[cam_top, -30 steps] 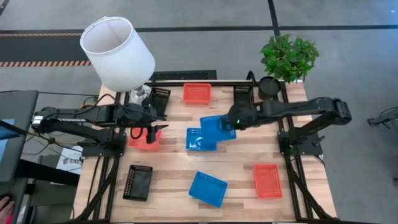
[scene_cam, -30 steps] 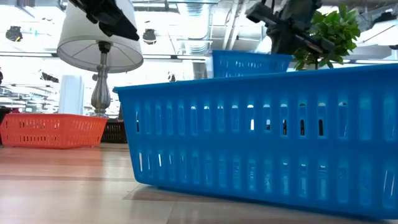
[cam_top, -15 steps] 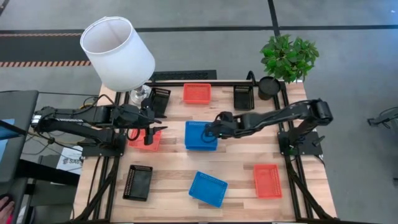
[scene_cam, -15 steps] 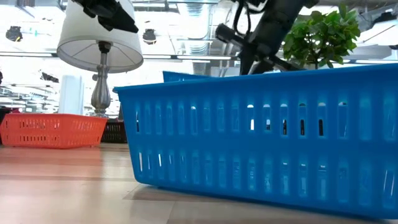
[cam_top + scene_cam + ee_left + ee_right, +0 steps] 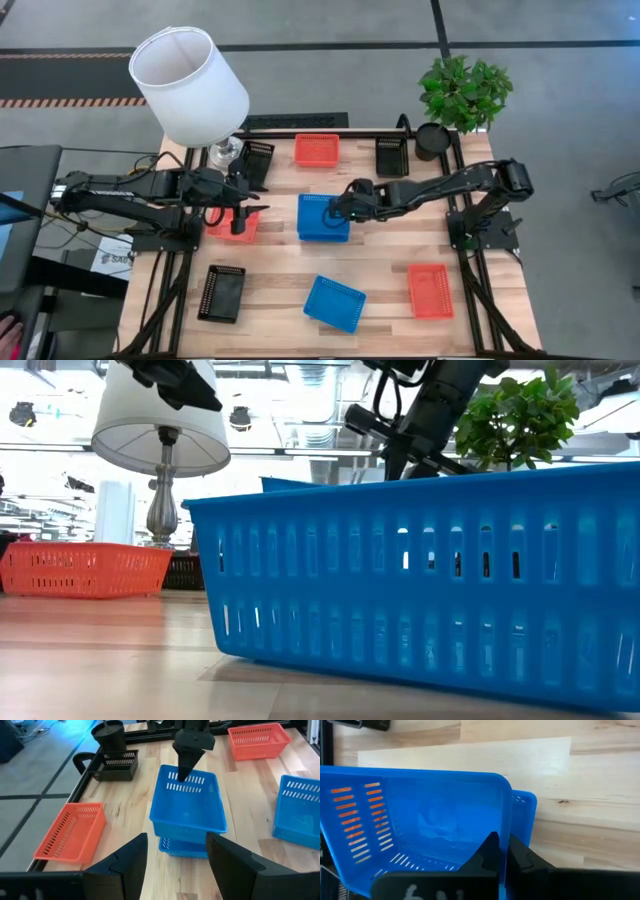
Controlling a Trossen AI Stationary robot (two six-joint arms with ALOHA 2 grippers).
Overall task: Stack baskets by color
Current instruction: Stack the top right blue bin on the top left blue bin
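**Operator:** From the high view, I have the right gripper (image 5: 343, 208) over the middle of the table (image 5: 380, 270), its fingers pinching the wall of the top blue basket (image 5: 322, 214), which sits on a second blue one. The third blue basket (image 5: 334, 303) lies well apart, toward the near edge.

**Spotter:** And the left arm?

**Operator:** The left gripper (image 5: 240, 212) waits over a red-orange basket (image 5: 232, 224), fingers spread and empty.

**Spotter:** Low view?

**Operator:** Mostly the near blue basket (image 5: 430, 580) fills it; the right arm comes down behind.

**Spotter:** Left wrist?

**Operator:** That's the useful one. The top basket (image 5: 188, 802) looks slightly offset from the lower blue basket (image 5: 182, 846), not fully nested, I'd judge.

**Spotter:** Right wrist?

**Operator:** My fingers (image 5: 492, 852) straddle the rim, with the lower basket's corner (image 5: 524, 815) poking out beside it. Before letting go I'd want the rims aligned and the top one pressed level, then spread gently so it doesn't tip.
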